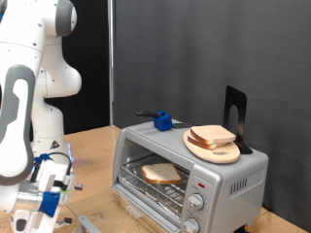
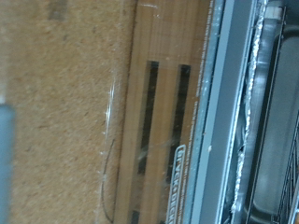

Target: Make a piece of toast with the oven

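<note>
claw (image 1: 51, 189) sits low at the exterior view's bottom left, blue-and-white hand just above the counter (image 1: 92, 146), off to the left of the oven (image 1: 190, 170). its fingers are wide apart. nothing visible between them

wrist view looks down on the wooden counter (image 2: 56, 103) and the oven's open glass door (image 2: 163, 112), lying flat with dark slots and a label strip showing through it; crumpled foil edge and the oven interior (image 2: 271, 112) beyond

oven is silver-grey, door dropped open toward the bottom of the exterior view, two round knobs (image 1: 195, 206) on its right panel under a small red light (image 1: 201, 182)

piece of toast (image 1: 161, 174) lies flat on the wire rack (image 1: 146, 184) inside the oven, pale with a tan crust, well apart from the claw

on top of the oven: round wooden board (image 1: 216, 149) carrying stacked bread slices (image 1: 212, 136), a black stand (image 1: 236, 116) upright just behind it, a blue block (image 1: 162, 121) with a dark bar toward the left end of the roof

white arm (image 1: 34, 68) fills the exterior view's left side, dark curtain behind
</note>
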